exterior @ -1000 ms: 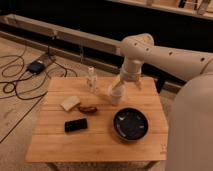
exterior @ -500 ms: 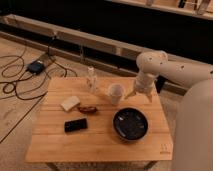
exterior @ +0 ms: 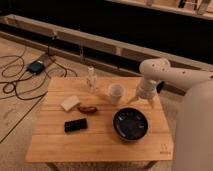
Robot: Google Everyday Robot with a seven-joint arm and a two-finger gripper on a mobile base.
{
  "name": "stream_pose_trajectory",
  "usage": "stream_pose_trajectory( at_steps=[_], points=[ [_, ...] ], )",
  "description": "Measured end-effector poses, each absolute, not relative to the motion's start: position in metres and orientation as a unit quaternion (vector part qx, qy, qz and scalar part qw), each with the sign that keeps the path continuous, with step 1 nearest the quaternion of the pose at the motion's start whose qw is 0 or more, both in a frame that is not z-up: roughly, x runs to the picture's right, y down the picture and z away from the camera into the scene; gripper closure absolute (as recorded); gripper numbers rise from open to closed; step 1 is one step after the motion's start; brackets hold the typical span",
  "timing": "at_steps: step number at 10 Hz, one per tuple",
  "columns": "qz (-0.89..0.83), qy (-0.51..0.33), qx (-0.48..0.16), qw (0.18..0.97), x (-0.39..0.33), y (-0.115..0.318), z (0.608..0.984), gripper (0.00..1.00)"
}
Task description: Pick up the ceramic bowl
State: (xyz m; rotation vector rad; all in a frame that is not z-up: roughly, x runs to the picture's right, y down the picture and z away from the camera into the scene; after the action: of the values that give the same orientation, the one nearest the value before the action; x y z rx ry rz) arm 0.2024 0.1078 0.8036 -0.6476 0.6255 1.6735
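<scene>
The ceramic bowl (exterior: 130,124) is wide, round, glossy and black. It sits on the right front part of the wooden table (exterior: 55,147). My gripper (exterior: 141,102) hangs from the white arm (exterior: 165,72), just behind the bowl's far rim and to the right of the white cup (exterior: 116,93). Its two fingers point down and are spread apart, with nothing between them. The gripper stands a little above the table and does not touch the bowl.
A small clear bottle (exterior: 91,79) stands at the back of the table. A pale block (exterior: 70,103), a brown object (exterior: 87,108) and a black flat device (exterior: 75,125) lie on the left. Cables and a box (exterior: 36,66) lie on the floor.
The arm has swung right, from over the white cup to the table's right side behind the bowl, and the gripper has come lower.
</scene>
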Motion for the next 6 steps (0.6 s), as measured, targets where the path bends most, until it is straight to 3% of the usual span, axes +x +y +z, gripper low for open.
stream_pose_trajectory(
  at_steps=[6],
  points=[
    [0.715, 0.291, -0.292, 0.565, 0.208, 0.149, 0.8, 0.2]
  ],
)
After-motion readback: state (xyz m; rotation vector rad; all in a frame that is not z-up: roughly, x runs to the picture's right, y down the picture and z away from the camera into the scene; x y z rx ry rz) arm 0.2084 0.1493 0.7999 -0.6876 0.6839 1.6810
